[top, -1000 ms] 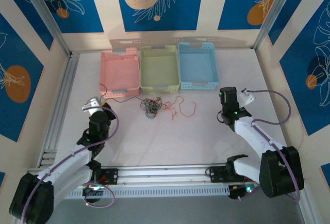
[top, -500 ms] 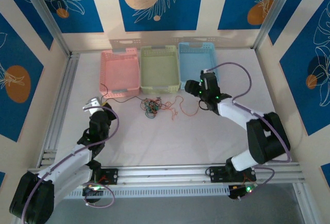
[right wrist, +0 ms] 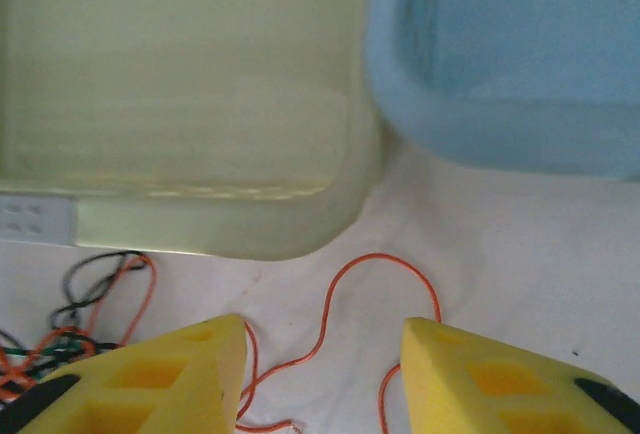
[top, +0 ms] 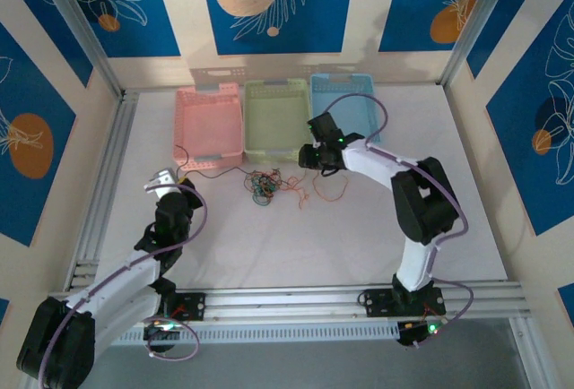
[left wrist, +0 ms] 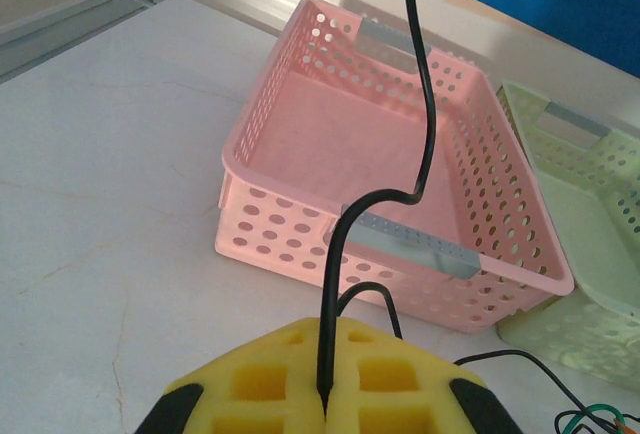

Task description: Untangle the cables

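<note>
Before three baskets (top: 279, 118), one cable clump (top: 265, 185)

Right gripper (right wrist: 322, 354): green basket (right wrist: 220, 226) wall blocks straight ahead, blue basket (right wrist: 480, 134) ahead-right. Orange-red cable loops just before the fingers. Cables (top: 265, 185) crowd its left.

blue floral wall panels (top: 305, 21), white table (top: 269, 246)

- Green basket (top: 279, 120): pale yellowish green, grey handle strips.
- Pink basket (top: 209, 123), left of it: pastel pink, dotted with round holes.
- Blue basket (top: 343, 113), right of it: light blue.
- Cables (top: 265, 184), in front of it: black, orange-red and green strands.
- Black cable (left wrist: 431, 129): plain black.
- Left gripper (left wrist: 325, 399) and right gripper (right wrist: 322, 374): yellow foam pads, black edges.
- Wall panels (top: 314, 12), behind it: blue, white leaf outlines, orange discs.
</note>
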